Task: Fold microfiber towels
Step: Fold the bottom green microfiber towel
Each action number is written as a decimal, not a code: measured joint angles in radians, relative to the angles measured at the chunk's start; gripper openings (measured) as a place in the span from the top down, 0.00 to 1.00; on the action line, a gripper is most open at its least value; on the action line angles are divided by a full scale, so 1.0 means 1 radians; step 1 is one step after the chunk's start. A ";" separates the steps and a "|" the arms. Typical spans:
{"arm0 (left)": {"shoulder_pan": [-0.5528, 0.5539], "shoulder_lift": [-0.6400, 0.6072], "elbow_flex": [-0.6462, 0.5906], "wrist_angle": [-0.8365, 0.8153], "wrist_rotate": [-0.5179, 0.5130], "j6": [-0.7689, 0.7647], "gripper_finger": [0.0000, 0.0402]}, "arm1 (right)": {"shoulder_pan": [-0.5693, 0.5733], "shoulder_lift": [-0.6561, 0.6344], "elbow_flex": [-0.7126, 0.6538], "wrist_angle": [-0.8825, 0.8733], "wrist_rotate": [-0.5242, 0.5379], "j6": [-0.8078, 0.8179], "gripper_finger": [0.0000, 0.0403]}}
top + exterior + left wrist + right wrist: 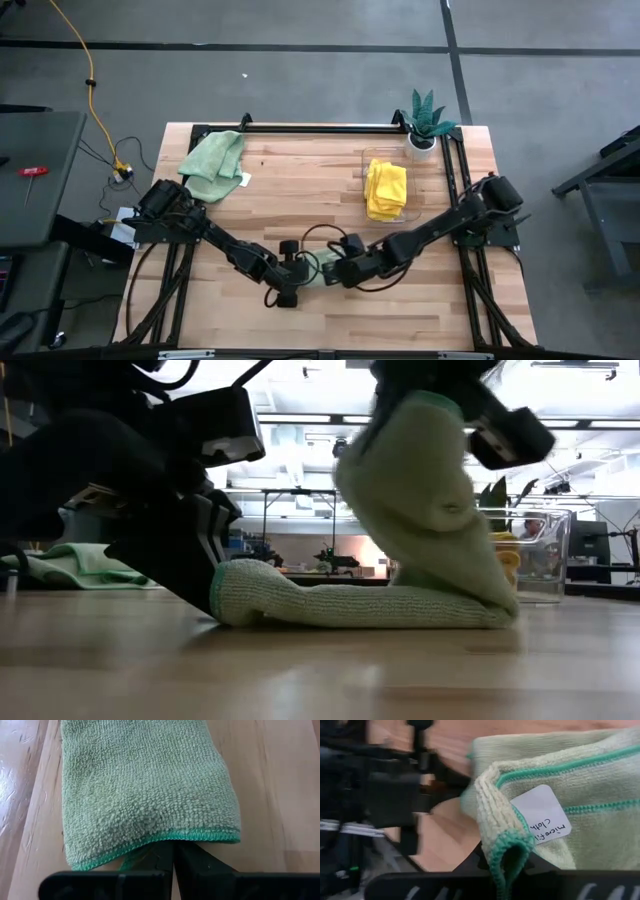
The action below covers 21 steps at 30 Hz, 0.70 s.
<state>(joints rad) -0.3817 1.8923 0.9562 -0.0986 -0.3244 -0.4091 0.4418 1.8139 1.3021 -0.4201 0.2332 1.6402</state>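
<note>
**Both grippers clamped on one sage-green towel at the table's front centre**

High view: the left gripper (292, 275) and right gripper (338, 270) meet low in the frame, just left of centre, with a green towel (318, 266) bunched between them. A second green towel (214, 165) lies crumpled at upper left on the wooden table (300, 190). A stack of yellow towels (386, 188) sits in a clear container (362, 160) right of centre, below a small potted plant (426, 122) at upper right.

Low view: the held towel (400, 560) lies flat on the wood at its left end, where the left gripper (200, 575) pins it, and rises at upper centre-right into the right gripper, whose fingertips the cloth hides.

Left wrist view: the fingers (192, 865) stand together at bottom centre, nipping the towel's (145, 785) green-stitched hem.

Right wrist view: the right gripper (505, 870) is closed on a folded, thick edge of the towel (590, 780) at bottom centre; a white label (542, 820) shows beside it.
</note>
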 joint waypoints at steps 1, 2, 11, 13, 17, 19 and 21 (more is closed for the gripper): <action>-0.001 0.000 0.000 0.001 -0.001 -0.004 1.00 | -0.003 0.010 0.012 0.005 0.000 0.000 1.00; -0.003 0.000 0.000 0.000 -0.002 -0.007 1.00 | -0.004 0.020 0.022 0.007 0.003 0.000 1.00; -0.007 0.001 -0.001 0.001 -0.004 -0.007 1.00 | -0.018 0.040 0.032 0.037 0.053 0.000 0.99; -0.007 0.001 -0.002 0.001 -0.004 -0.009 1.00 | -0.025 0.041 0.032 0.044 0.049 -0.004 0.95; -0.007 0.001 -0.002 0.000 -0.004 -0.010 1.00 | -0.028 0.041 0.032 0.066 0.048 -0.010 0.80; -0.007 0.001 -0.002 0.000 -0.004 -0.010 1.00 | -0.031 0.041 0.032 0.103 0.048 -0.022 0.70; -0.007 0.001 -0.002 -0.002 -0.001 -0.010 1.00 | -0.033 0.041 0.032 0.164 0.052 -0.067 0.61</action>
<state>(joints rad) -0.3885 1.8935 0.9546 -0.1003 -0.3256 -0.4191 0.4087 1.8549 1.3342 -0.2561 0.2855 1.5731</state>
